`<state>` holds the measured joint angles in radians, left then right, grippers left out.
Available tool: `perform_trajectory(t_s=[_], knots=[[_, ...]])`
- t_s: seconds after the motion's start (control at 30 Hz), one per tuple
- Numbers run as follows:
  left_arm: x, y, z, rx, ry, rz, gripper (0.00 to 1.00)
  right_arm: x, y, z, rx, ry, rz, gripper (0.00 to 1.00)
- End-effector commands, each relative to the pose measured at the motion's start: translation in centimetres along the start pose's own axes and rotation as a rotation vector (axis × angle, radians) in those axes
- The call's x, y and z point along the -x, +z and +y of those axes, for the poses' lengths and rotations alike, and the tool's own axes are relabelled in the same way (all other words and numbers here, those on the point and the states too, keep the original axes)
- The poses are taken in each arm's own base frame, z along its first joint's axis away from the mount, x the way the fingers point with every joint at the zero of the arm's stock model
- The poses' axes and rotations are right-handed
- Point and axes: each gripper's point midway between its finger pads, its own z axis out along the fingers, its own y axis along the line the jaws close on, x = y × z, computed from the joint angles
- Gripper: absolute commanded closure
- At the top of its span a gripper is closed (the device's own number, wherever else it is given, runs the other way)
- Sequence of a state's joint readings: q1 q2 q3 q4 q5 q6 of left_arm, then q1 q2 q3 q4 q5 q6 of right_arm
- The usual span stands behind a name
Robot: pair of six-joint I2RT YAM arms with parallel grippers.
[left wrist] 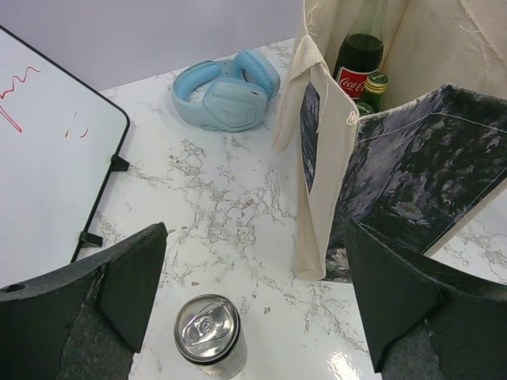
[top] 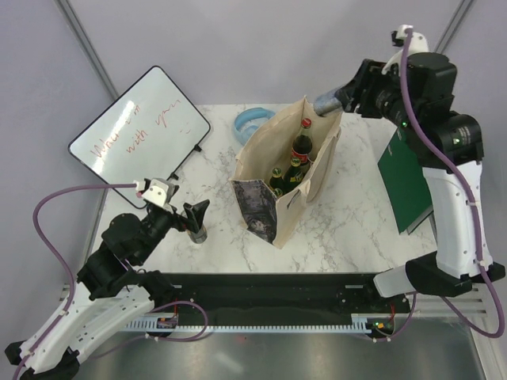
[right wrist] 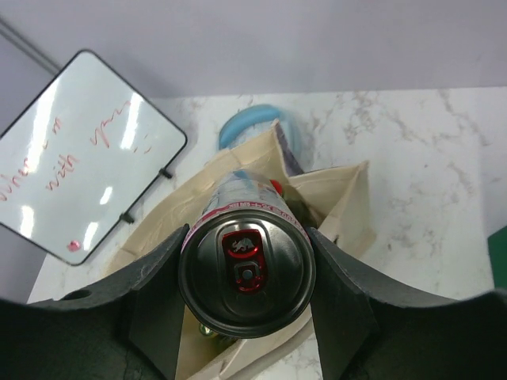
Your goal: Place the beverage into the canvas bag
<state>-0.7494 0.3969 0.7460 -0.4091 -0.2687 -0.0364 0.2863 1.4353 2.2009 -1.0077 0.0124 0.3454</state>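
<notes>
We have the red-tabbed drink can [right wrist: 247, 269] pinched in the right gripper [right wrist: 249, 294], aloft over the far right corner of the canvas bag [top: 317, 178]. Its long axis tilts down-left toward the open mouth, where bottles [top: 302, 142] stand. Our left gripper [left wrist: 253, 293] hangs spread wide above a silver can [left wrist: 207, 332], near left.

Landmark: canvas bag [top: 285, 178], standing mid-table [top: 356, 226].
- Inside it: bottles [top: 301, 144], upright.
- Behind it, leftward: headphones [top: 252, 123].
- Well left: whiteboard [top: 139, 134].
- Left of its near end: second can [top: 198, 232], upright on the table, below the spread left gripper [top: 196, 215] (no contact).
- Right: book [top: 405, 178].
- Above its far corner: beverage can [top: 326, 101], clamped in the right gripper [top: 347, 96].
</notes>
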Motion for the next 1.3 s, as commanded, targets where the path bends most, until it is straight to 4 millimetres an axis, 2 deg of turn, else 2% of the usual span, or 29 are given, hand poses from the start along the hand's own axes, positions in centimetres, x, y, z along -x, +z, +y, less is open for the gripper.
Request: perform_trajectory(t_s=[0.0,0.07,0.17,0.2,0.23,0.3,0.47,0.8,1.23,1.27], knots=[[0.9,0.3,0.0,0.006,-0.002,-0.029,0.0,0.4,1.3,3.3,0.079,0.017,-0.047,1.0],[0.8,0.3,0.1,0.009,-0.002,-0.027,0.0,-0.9,2.3,3.5,0.054,-0.001,-0.02,1.0],[0.9,0.2,0.2,0.012,-0.004,-0.035,0.0,-3.5,3.6,2.6,0.005,-0.043,0.044,1.0],[1.0,0.1,0.2,0.015,-0.003,-0.038,0.0,-5.0,4.2,2.0,-0.015,-0.07,0.083,1.0],[1.0,0.1,0.2,0.015,-0.003,-0.036,0.0,-5.6,4.2,1.7,-0.031,-0.077,0.091,1.0],[1.0,0.1,0.2,0.015,-0.003,-0.036,0.0,-6.4,4.4,0.6,-0.085,-0.098,0.101,1.0],[1.0,0.2,0.1,0.009,-0.003,-0.036,0.0,-7.0,4.9,0.0,-0.111,-0.124,0.118,1.0],[1.0,0.1,0.3,0.019,-0.003,-0.038,0.0,-11.1,8.4,-0.5,-0.173,-0.184,0.226,1.0],[0.9,0.1,0.4,0.025,-0.001,-0.036,0.0,-15.8,10.7,-2.2,-0.269,-0.236,0.328,1.0],[0.9,0.1,0.4,0.025,-0.001,-0.036,0.0,-16.6,10.8,-2.5,-0.275,-0.239,0.344,1.0]])
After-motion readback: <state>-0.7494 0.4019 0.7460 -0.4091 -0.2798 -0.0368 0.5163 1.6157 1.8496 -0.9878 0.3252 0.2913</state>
